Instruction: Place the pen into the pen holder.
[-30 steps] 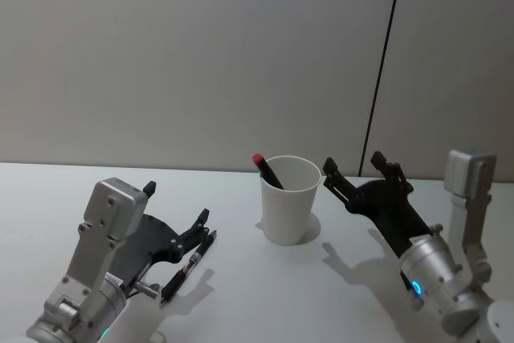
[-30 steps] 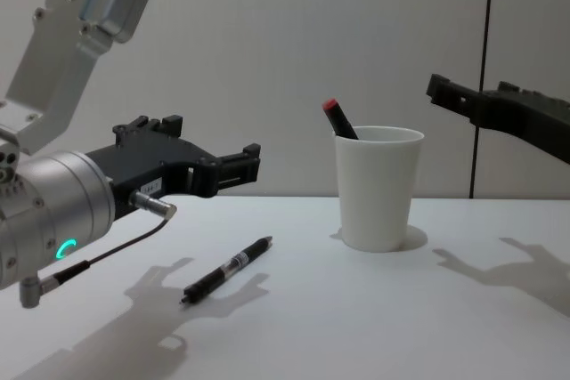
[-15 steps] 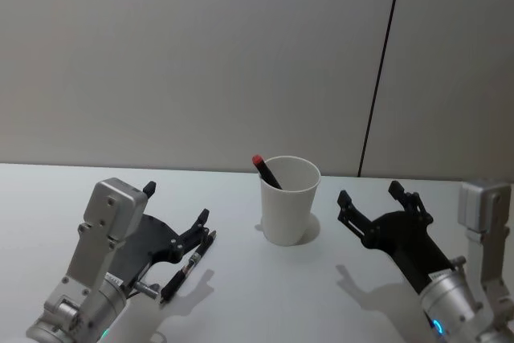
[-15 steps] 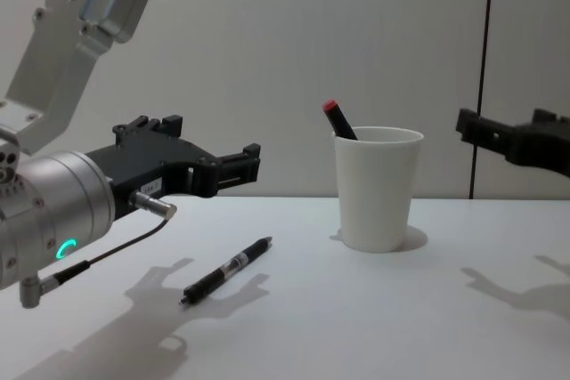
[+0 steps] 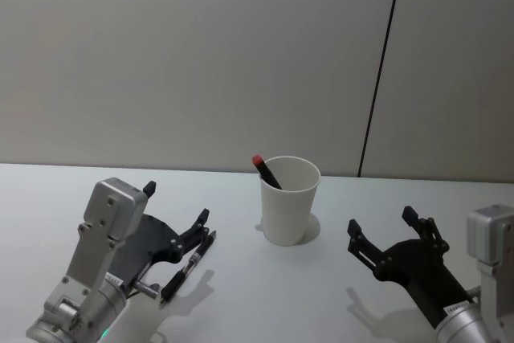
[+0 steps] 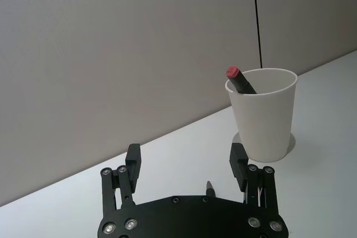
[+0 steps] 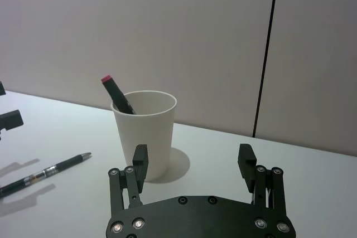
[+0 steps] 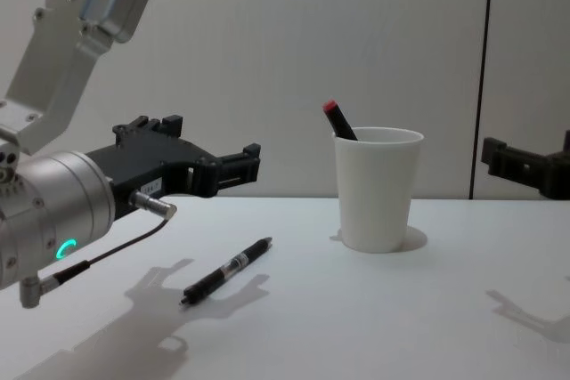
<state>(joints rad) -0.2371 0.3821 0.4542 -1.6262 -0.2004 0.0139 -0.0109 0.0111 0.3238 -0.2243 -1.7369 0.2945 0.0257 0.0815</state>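
Flat on the bench [image 8: 374, 331]: the black pen [image 8: 227, 270], on the left side of the cup [image 8: 378, 189] and well apart from it. Long and thin, lying on a slant, pointy end toward the cup and thick end away from it. Already inside the cup: a red-capped pen [image 8: 338, 119], leaning on the rim.

Left tool [image 6: 186, 154] on that same side of the cup, up above the black pen, fingers spread wide with nothing between them. From the left wrist view, the pointy end peeks out between the two fingers, closer to the finger nearer the cup.

Right tool [image 7: 192, 151] on the other side of the cup, fingers spread wide too, holding nothing, far from the black pen.

So most likely a job for the left tool, nearer by a lot. Probably best to go straight down with one finger on each side of the thin body, across the slant and not along it. Easy to nudge and roll if one finger lands first.
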